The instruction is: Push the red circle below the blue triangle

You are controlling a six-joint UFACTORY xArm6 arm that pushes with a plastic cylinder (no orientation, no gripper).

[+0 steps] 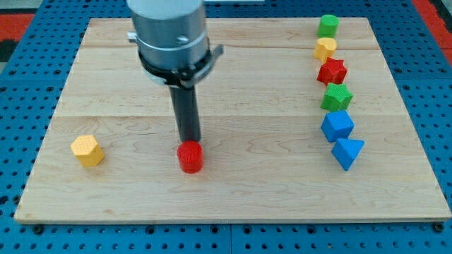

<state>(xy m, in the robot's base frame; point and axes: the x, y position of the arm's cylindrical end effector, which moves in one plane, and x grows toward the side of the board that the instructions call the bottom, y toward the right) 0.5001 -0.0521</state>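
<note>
**Eight blocks, one red puck to shove right**

Eight small blocks sit on the pale wooden table (233, 190), the biggest thing in view. Next in size is my tool, a grey arm housing ending in a straight dark rod; it has no jaws to open or close, and my tip (189, 142) rests just behind the red circle block (190, 156), touching or nearly so on its far side.

A column stands at the right: green cylinder block (328, 26), yellow rounded block (325, 49), red star block (332, 72), green star block (337, 97), blue cube block (337, 126) and, nearest, the blue triangle block (347, 152). A yellow hexagon block (87, 150) lies far left.

The red circle looks light, rigid and smooth-sided, so it will likely slide easily yet roll off a glancing push. I would press squarely on its left face.
</note>
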